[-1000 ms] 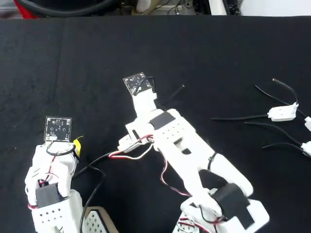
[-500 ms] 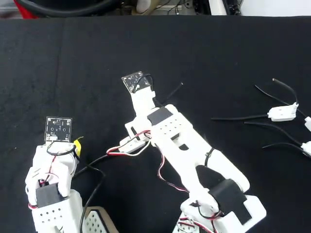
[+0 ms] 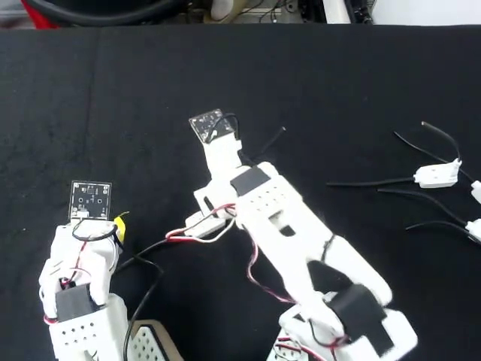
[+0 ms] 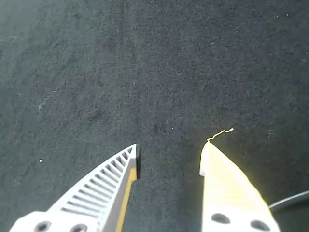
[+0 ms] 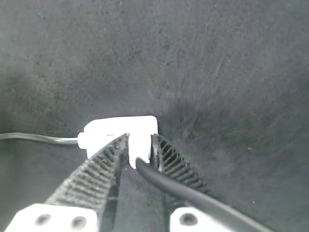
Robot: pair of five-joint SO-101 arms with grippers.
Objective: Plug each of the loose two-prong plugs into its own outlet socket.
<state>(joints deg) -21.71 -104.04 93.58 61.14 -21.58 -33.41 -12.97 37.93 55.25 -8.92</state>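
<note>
The right gripper (image 5: 139,141) is pinched onto a small white plug body (image 5: 120,128), its two ribbed fingers pressing the block from either side. A black cord (image 5: 38,138) runs out of one end of the plug across the black cloth. The prongs cannot be made out from this angle.

From above, the right arm (image 3: 278,218) stretches to the middle of the table. A thin black wire (image 3: 272,140) beside its wrist is probably the same cord.

The left gripper (image 4: 170,147) is spread, with nothing between its fingers, hanging over bare black cloth (image 4: 145,58). The left arm (image 3: 83,278) sits folded at the near left corner.

Well apart, at the table's far right, lie more white connector pieces: one (image 3: 436,175) with black leads fanning out, and another (image 3: 475,226) at the very edge. They look already joined, plug in socket.

The task looks to be well along. One piece is gripped near the table's middle, at or in its socket, and the pieces at the right look already paired.
</note>
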